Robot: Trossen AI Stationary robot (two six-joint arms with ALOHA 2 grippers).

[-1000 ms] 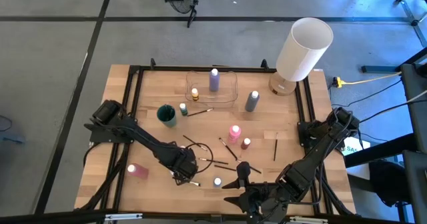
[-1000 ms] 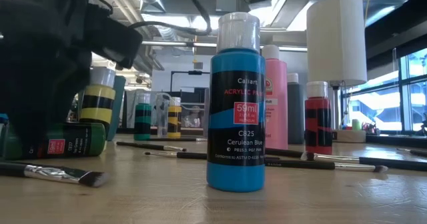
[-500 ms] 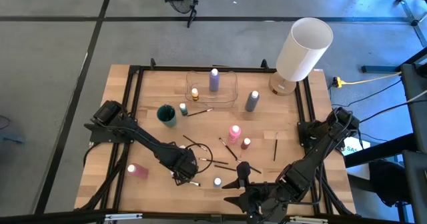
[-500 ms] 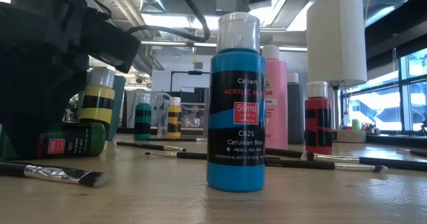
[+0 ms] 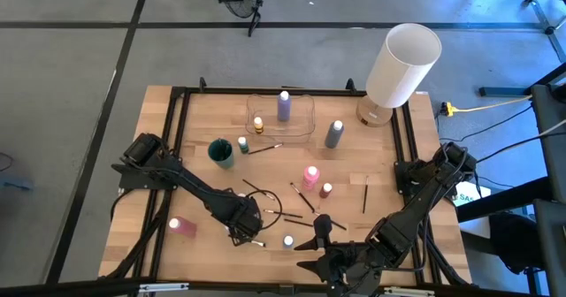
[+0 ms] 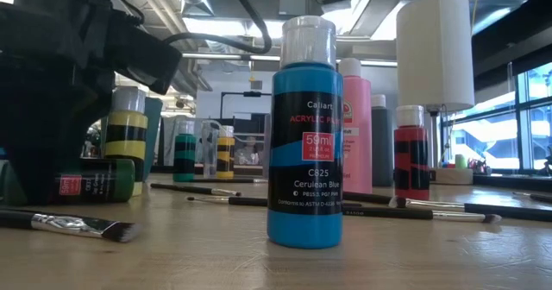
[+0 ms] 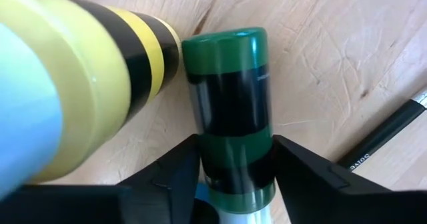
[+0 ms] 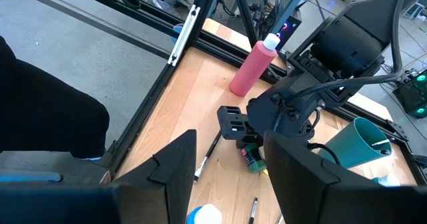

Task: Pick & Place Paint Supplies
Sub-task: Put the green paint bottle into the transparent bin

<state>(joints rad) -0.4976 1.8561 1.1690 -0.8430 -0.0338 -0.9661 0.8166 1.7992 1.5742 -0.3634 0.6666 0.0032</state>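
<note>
Green bottle clamped at the near edge

Status from my remote station follows.

1. Left gripper: in the left wrist view, I see both fingers pressed against the sides of a small green bottle that lies on its side on the wooden table. The grip is closed on it. The bottle's cap end is cut off at the picture's edge.
2. A yellow bottle with black bands stands just beside the green one; I cannot tell whether they touch. A brush handle lies near them, only partly in frame.
3. High view: the left gripper hides both bottles beneath it, so I cannot confirm the grip from above.
4. Low view: the green bottle lies flat, its far end lost behind the dark arm. A blue bottle stands upright in the foreground and blocks part of a pink bottle. A flat brush lies in front, its handle cut off.
5. Right gripper: it waits at the table's near edge with a clear gap between its fingers, holding nothing. From its wrist view, I see a pink bottle standing upright, and a teal cup partly hidden by the left arm.
</note>
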